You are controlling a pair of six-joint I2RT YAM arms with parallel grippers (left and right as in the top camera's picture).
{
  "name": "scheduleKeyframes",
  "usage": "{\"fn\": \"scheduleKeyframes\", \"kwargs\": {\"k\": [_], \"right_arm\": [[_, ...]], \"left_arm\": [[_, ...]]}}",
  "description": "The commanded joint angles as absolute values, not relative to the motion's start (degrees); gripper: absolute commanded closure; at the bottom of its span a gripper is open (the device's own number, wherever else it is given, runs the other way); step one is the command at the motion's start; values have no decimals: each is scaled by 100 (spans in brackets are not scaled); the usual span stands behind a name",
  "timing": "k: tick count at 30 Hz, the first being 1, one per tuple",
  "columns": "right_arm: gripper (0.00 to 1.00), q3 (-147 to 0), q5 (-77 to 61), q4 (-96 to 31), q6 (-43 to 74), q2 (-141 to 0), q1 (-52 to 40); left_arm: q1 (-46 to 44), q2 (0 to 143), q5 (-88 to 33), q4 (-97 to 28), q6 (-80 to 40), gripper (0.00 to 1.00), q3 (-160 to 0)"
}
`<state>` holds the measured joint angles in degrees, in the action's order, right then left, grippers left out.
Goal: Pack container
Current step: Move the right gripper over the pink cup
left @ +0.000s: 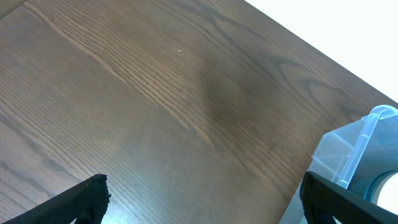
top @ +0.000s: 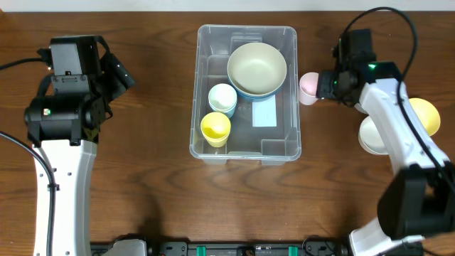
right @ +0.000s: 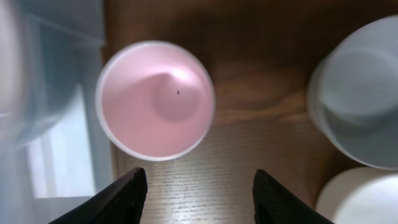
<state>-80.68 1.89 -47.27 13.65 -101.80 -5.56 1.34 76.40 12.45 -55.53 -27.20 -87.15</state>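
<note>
Overhead: the container, a clear glossy plastic bin, rectangular with rounded corners and a white label on its base, sits mid-table on dark wood-grain table.

Inside: a large round cream bowl at the far right, a small white cup and a yellow cup along the left wall.

A pink cup, smooth and round, stands upright just beside the container's right wall.

Right gripper is just right of that cup, outside the container. Right wrist: fingers part open, holding nothing, with the pink cup ahead of the tips.

Left gripper is well apart to the container's left. Left wrist: jaws wide open and empty over bare wood.
</note>
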Motion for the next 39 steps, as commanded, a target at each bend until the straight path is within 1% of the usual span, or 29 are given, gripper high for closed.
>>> {"fn": "scheduleKeyframes", "kwargs": {"k": [1, 6, 7, 8, 9, 10, 11, 17, 21, 27, 33, 36, 39], "right_arm": [[43, -8003, 60, -4713, 1463, -10551, -543], [45, -8003, 60, -4646, 1542, -11010, -541], [50, -8003, 58, -4628, 1542, -11059, -541], [63, -8003, 58, -4606, 1540, -11087, -541], [72, -8003, 60, -4600, 1540, -11093, -541], [77, -8003, 60, -4587, 1540, -11091, -541], [78, -8012, 58, -4589, 1540, -11078, -541], [71, -8020, 58, -4584, 1540, -10982, -541], [69, -8025, 60, -4582, 1417, -10958, -541], [59, -8025, 67, -4484, 851, -10947, -541], [50, -8025, 165, -4252, -143, -10947, -519], [44, -8025, 628, -4104, -760, -10947, -519], [39, -8025, 1028, -3935, -1651, -10947, -519]], "left_arm": [[154, 7666, 1334, -5566, -2729, 2, -8783], [154, 7666, 1334, -5566, -2729, 2, -8783], [154, 7666, 1334, -5566, -2731, 2, -8783], [154, 7666, 1334, -5566, -2731, 2, -8783], [154, 7666, 1334, -5566, -2731, 2, -8783], [154, 7666, 1334, -5566, -2729, 2, -8783], [154, 7666, 1334, -5564, -2731, 2, -8783], [154, 7666, 1334, -5566, -2729, 2, -8783], [154, 7666, 1334, -5566, -2731, 2, -8783], [154, 7666, 1334, -5566, -2729, 2, -8783], [154, 7666, 1334, -5566, -2729, 2, -8783], [154, 7666, 1334, -5566, -2729, 2, -8783], [154, 7666, 1334, -5566, -2729, 2, -8783]]}}
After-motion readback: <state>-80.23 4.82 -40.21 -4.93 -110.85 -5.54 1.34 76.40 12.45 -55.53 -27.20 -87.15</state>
